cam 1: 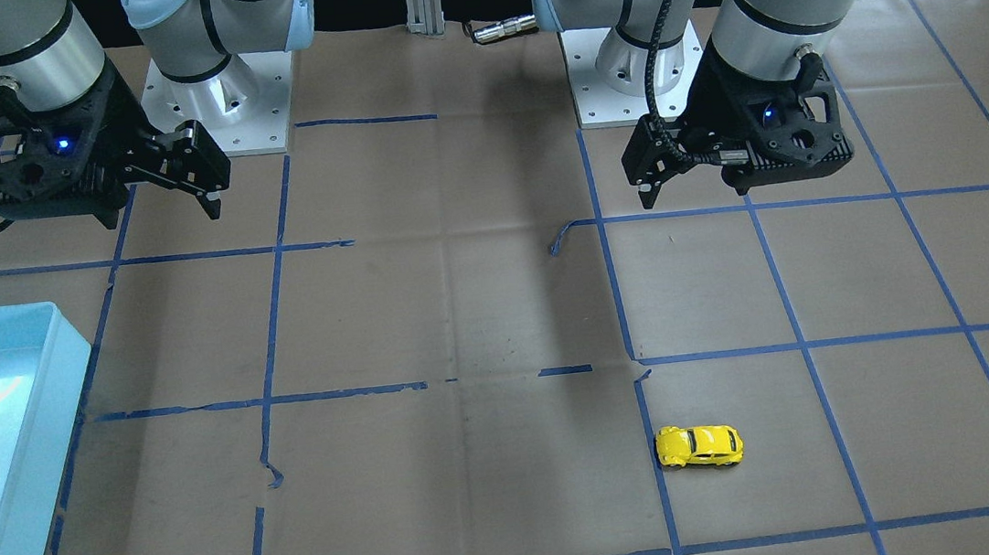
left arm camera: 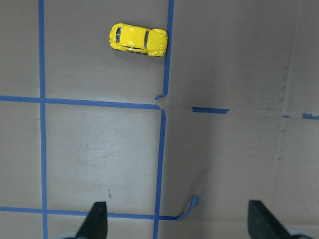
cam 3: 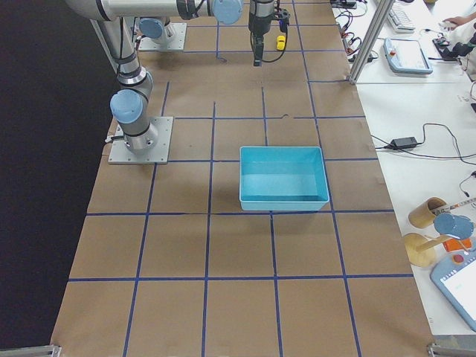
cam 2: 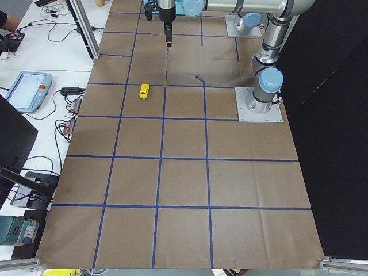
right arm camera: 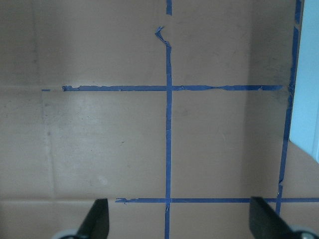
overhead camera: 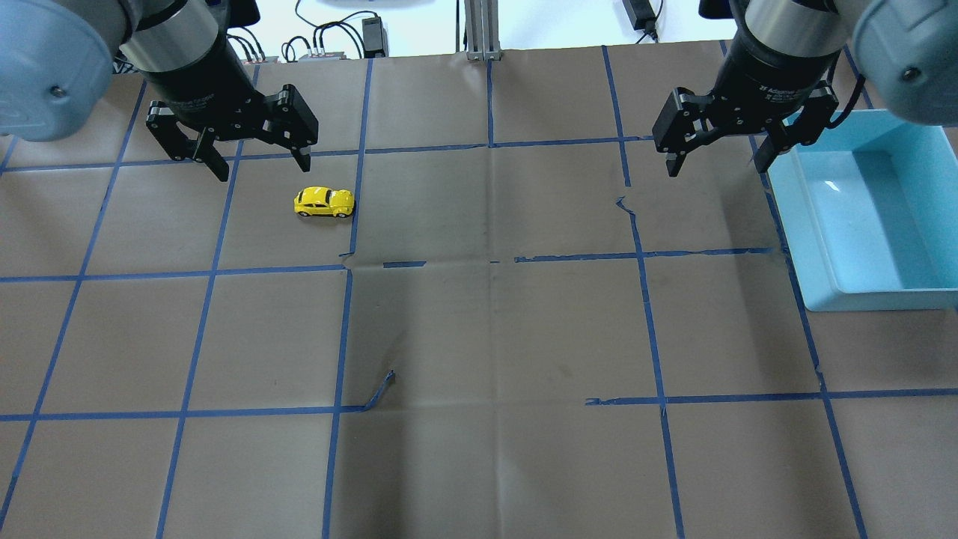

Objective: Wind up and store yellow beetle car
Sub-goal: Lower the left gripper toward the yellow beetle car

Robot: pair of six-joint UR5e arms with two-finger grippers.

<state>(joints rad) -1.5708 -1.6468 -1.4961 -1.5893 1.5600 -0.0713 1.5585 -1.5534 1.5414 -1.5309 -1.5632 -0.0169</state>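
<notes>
The yellow beetle car (overhead camera: 323,202) stands on its wheels on the brown table paper, beside a blue tape line; it also shows in the front view (cam 1: 699,446) and the left wrist view (left arm camera: 138,39). My left gripper (overhead camera: 265,171) hangs open and empty above the table, just behind the car and apart from it. In the left wrist view the left gripper (left arm camera: 179,221) frames bare paper, with the car well ahead. My right gripper (overhead camera: 715,168) is open and empty, next to the light blue bin (overhead camera: 793,217).
The light blue bin (cam 1: 67,359) sits in the table's right half, and no contents show in it (cam 3: 282,201). Blue tape lines grid the paper, with a loose tape curl (overhead camera: 380,391). The arm bases (cam 1: 219,104) stand at the robot's edge.
</notes>
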